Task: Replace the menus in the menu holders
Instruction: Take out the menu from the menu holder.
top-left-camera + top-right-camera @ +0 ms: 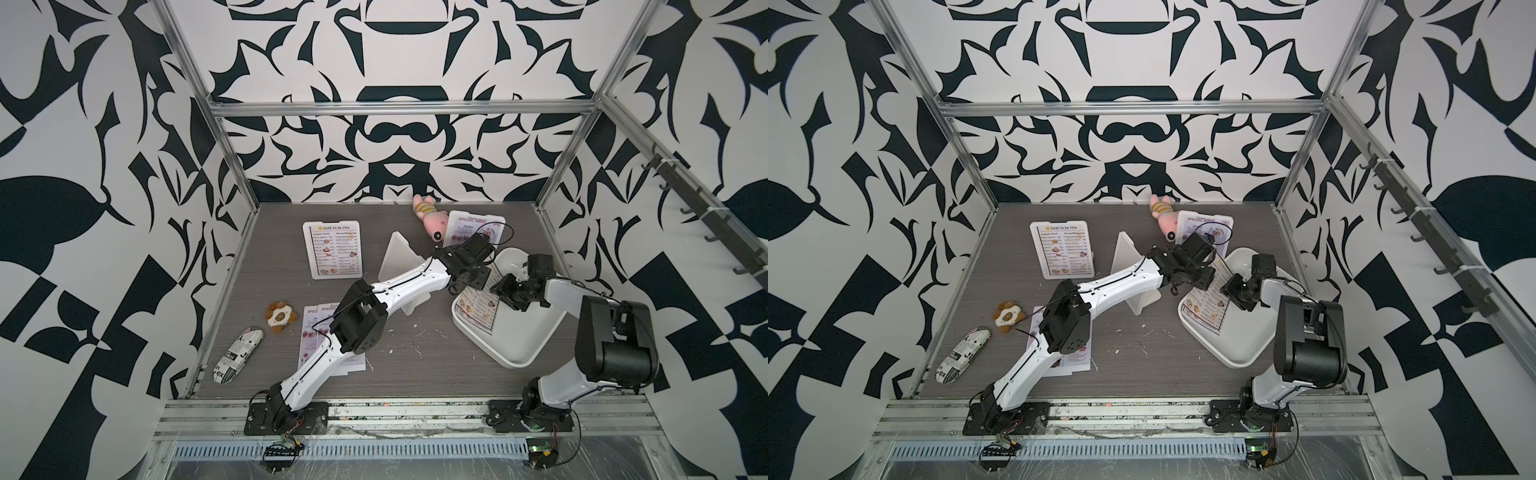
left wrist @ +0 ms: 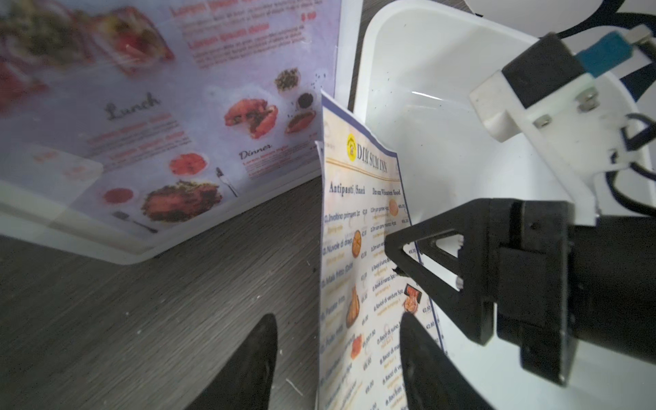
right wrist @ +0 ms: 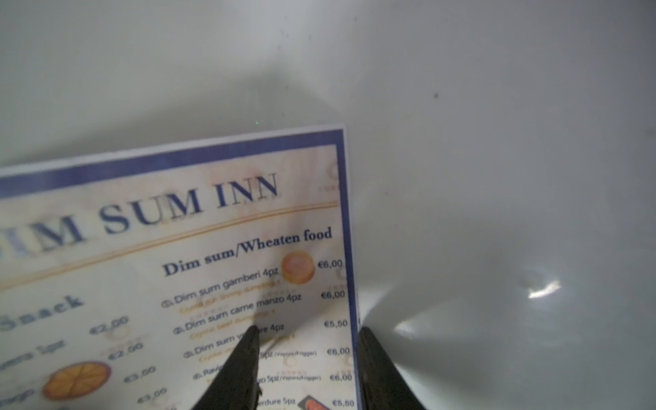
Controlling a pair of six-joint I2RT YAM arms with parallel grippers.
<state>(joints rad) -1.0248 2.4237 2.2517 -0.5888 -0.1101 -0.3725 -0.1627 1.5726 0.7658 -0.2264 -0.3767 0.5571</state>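
A white DIM SUM INN menu (image 1: 478,309) lies in the white tray (image 1: 515,345), its far end propped on the rim. My left gripper (image 2: 337,319) is open astride the sheet's one long edge, one finger over the table. My right gripper (image 3: 309,330) is open astride the opposite edge (image 3: 349,284), one finger on the print, the other over the tray floor (image 3: 497,177). One menu holder (image 1: 332,249) shows a DIM SUM INN sheet, another (image 1: 478,226) a pink SPECIAL MENU, and a third (image 1: 399,266) stands edge-on between them. Pink menus (image 1: 309,332) lie under my left arm.
A pink plush toy (image 1: 430,218) leans at the back by the right holder. A flower-shaped toy (image 1: 281,316) and a newsprint-patterned pouch (image 1: 239,355) lie at the left. Metal frame posts bound the table on both sides.
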